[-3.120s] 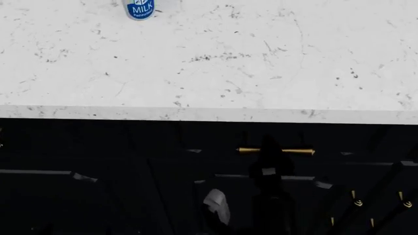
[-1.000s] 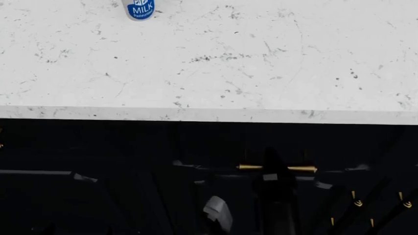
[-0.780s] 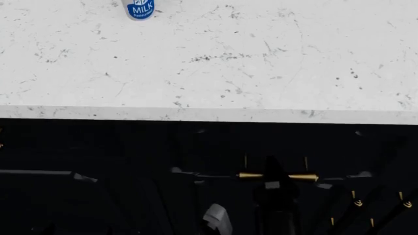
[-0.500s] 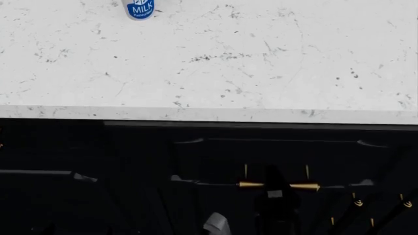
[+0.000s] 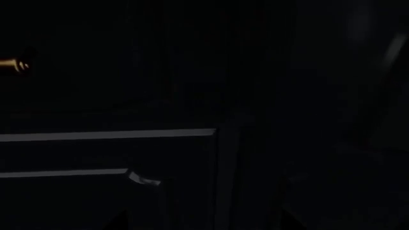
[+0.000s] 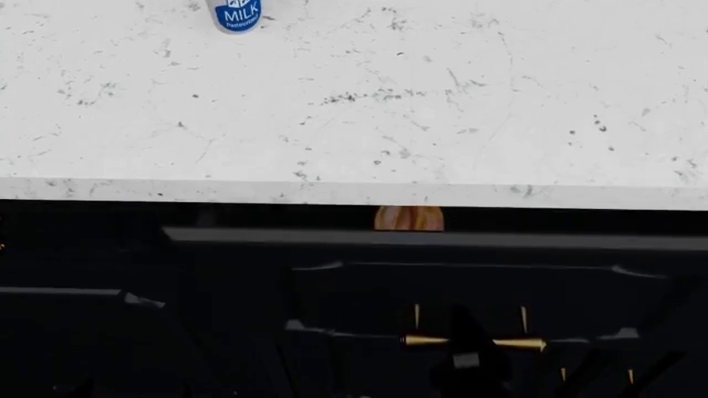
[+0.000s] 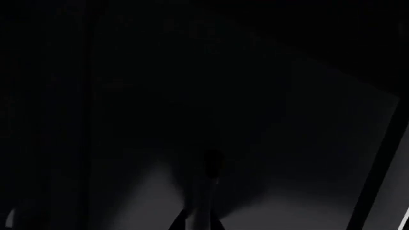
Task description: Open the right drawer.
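You're mid-pull: the right drawer (image 6: 443, 249) juts out below the counter (image 6: 354, 195), its brass handle (image 6: 473, 341) at five o'clock, where the right pincer (image 6: 470, 352) seems clamped, though darkness leaves this unclear; next, draw straight back.

Black fronts, brass bar, speckled white stone

Showed black drawer (image 6: 443, 274), brass handle (image 6: 473, 341) at black gripper (image 6: 470, 365); beyond, grey-veined white countertop (image 6: 354, 99), blue-and-white milk carton (image 6: 238, 14), wood-grained brown patch (image 6: 409, 219).

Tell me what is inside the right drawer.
The right drawer is partly pulled out. In the gap under the countertop, one brown wooden-looking object shows at the front. The rest of the interior is dark, hidden by the counter's overhang.
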Controlling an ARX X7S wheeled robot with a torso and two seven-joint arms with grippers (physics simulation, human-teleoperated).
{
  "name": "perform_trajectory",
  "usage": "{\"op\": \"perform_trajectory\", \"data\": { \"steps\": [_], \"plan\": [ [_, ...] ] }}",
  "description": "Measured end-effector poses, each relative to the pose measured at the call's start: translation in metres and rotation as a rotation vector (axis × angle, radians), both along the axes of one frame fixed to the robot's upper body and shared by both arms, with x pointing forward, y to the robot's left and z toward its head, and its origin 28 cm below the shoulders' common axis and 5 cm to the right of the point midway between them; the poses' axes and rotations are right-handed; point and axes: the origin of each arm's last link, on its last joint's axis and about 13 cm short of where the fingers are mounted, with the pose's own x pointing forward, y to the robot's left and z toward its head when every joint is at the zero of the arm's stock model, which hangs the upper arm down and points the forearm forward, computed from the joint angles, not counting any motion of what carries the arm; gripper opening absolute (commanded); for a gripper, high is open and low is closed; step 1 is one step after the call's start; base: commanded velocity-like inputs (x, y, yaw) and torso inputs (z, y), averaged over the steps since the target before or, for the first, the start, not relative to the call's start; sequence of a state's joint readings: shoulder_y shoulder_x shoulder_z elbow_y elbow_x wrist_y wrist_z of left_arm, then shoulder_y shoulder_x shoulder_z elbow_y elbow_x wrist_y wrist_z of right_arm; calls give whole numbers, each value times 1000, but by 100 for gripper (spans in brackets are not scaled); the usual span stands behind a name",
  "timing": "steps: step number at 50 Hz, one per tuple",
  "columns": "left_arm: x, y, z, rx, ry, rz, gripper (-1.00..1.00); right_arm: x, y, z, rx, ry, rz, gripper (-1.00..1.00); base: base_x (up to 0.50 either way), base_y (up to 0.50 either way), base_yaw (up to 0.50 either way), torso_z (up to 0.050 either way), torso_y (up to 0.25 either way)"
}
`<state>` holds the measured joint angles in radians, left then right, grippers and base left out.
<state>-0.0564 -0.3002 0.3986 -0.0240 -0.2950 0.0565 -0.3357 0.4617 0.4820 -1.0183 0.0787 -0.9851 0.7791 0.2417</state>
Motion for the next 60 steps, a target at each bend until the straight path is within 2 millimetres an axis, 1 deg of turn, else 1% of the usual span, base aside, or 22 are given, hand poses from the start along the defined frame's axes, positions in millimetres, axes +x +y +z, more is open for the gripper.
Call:
{"op": "perform_trajectory", "data": {
  "steps": [11,34,37,60],
  "plan": [
    [0,0,1,-1,-2,0,100,-6,-1,-5,-7,-18,7,-100,-1,0,1,0,1],
    [0,0,0,-3,-3,1,100,-7,-1,-6,-13,-28,8,-100,-1,1,1,1,1],
    [0,0,0,-3,-4,1,100,-6,-1,-4,-13,-17,9,-100,-155,0,0,0,3],
    [0,0,0,-5,-4,1,100,-7,-1,-4,-17,-13,7,-100,-205,0,0,0,1]
  ]
}}
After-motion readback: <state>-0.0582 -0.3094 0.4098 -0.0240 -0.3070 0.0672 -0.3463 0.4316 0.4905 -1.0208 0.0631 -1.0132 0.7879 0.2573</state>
